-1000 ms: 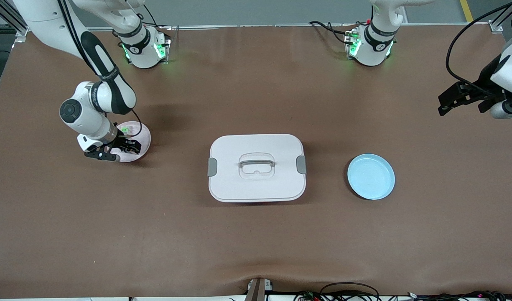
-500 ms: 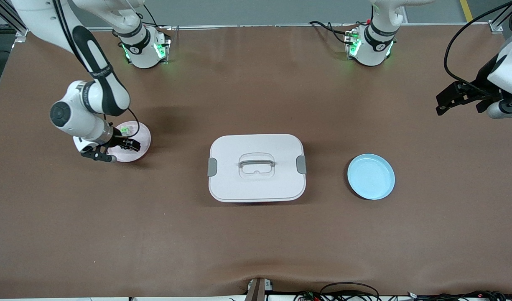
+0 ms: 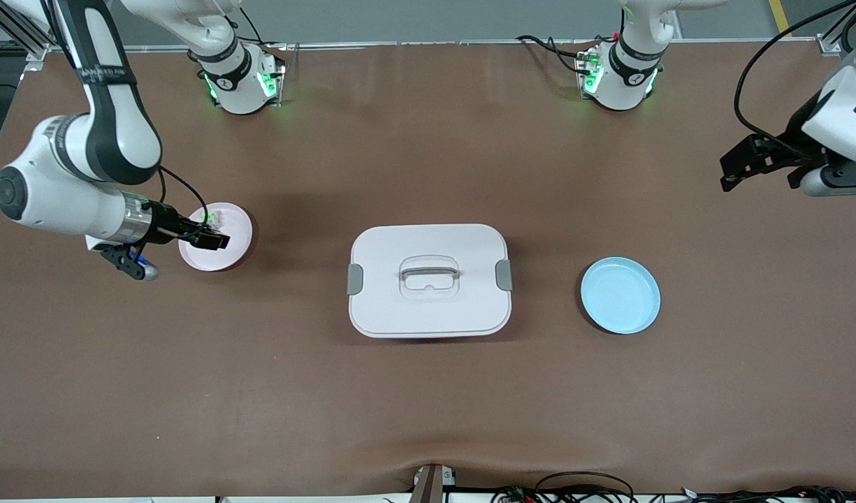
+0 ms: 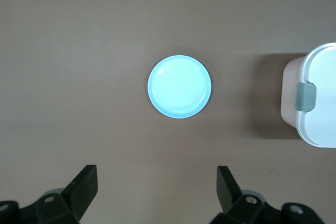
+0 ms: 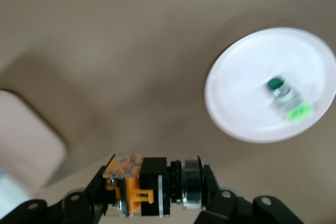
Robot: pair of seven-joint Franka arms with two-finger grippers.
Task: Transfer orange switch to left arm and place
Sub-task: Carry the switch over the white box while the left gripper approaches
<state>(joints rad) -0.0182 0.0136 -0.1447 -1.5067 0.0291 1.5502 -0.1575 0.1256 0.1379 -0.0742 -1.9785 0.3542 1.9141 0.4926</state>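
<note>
The orange switch (image 5: 137,192), black with an orange end and a silver ring, is clamped crosswise between the fingers of my right gripper (image 5: 155,192). In the front view that gripper (image 3: 214,241) hangs over the pink plate (image 3: 226,257) at the right arm's end of the table. The white box (image 3: 428,279) with grey side clips stands mid-table; one corner of it (image 4: 315,98) shows in the left wrist view. My left gripper (image 3: 738,164) is up in the air at the left arm's end, open and empty (image 4: 156,177).
A small green-topped grey switch (image 5: 283,93) lies on the pink plate (image 5: 247,103). An empty light blue plate (image 3: 620,295) sits beside the box toward the left arm's end, below the left wrist camera (image 4: 179,86). Bare brown tabletop surrounds everything.
The right arm's wrist has swung up and outward toward the table's end, and the gripper has lifted off the pink plate with the switch in it. The left gripper drifted slightly inward.
</note>
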